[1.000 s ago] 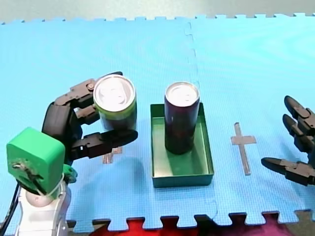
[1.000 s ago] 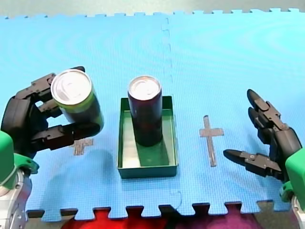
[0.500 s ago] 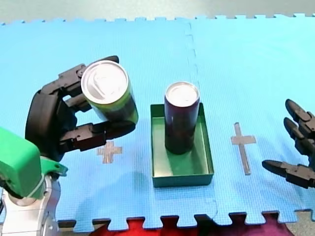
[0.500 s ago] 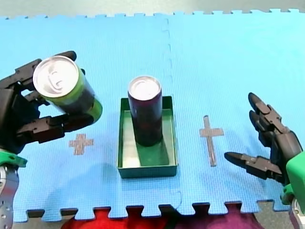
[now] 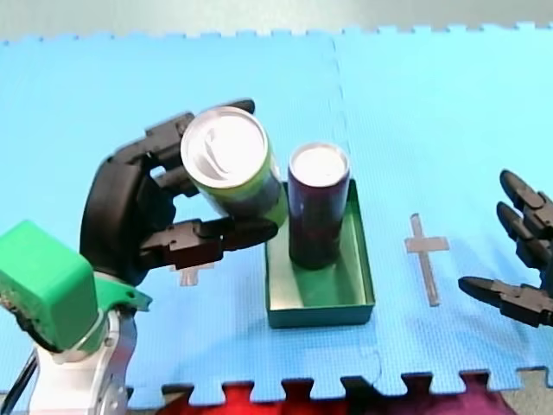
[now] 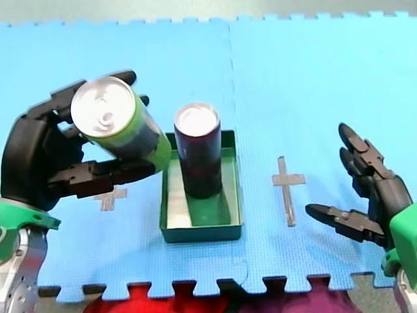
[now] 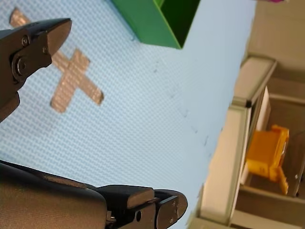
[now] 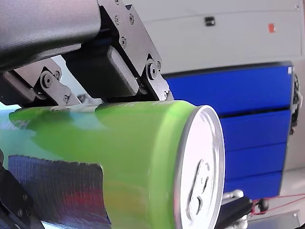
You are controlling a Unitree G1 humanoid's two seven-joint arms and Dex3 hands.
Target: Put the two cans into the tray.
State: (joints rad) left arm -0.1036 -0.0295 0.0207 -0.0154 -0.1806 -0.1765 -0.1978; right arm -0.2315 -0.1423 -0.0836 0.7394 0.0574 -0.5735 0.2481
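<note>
Now, we judge second can in transit: left robot hand [image 5: 138, 216] clasps tilted lime-green aluminium can [image 5: 238, 173], aloft over left rim of shallow green rectangular tray [image 5: 363, 285]. Dark maroon can [image 5: 318, 212] upright inside tray. Right robot hand [image 6: 368, 195] empty, right of tray. Next: straighten can, lower into tray's free near end.

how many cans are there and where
2. A green can, tilted, in the left hand by the tray's left edge; a dark can upright inside the tray. Right hand holds nothing, right of the tray.
</note>
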